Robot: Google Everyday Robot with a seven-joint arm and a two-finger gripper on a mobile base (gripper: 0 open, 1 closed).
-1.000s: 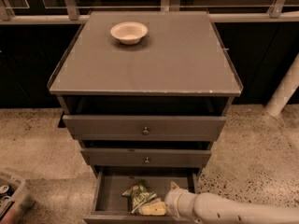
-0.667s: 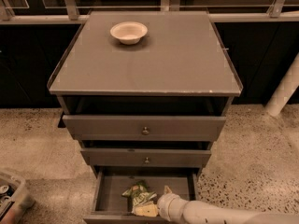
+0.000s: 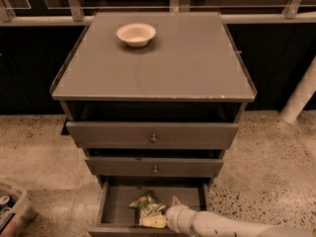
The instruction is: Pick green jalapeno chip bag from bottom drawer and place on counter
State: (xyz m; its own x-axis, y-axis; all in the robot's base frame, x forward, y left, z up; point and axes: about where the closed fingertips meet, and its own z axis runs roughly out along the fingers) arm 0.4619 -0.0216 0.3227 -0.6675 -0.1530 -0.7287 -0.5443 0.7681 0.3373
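The green jalapeno chip bag (image 3: 145, 204) lies crumpled on the floor of the open bottom drawer (image 3: 117, 197), near its middle. My gripper (image 3: 159, 217) reaches into that drawer from the lower right on a white arm. Its tip is at the bag's front right edge and covers part of it. The counter (image 3: 163, 65) is the flat grey top of the cabinet, above the drawers.
A white bowl (image 3: 136, 33) stands at the back left of the counter. Two upper drawers with round knobs (image 3: 154, 138) are partly pulled out above the bottom one. A bin with cans (image 3: 10, 209) sits on the floor at the lower left. A white post (image 3: 301, 95) stands at the right.
My arm has slid left, further into the bottom drawer, and the gripper now sits against the chip bag. The bag has stayed in place.
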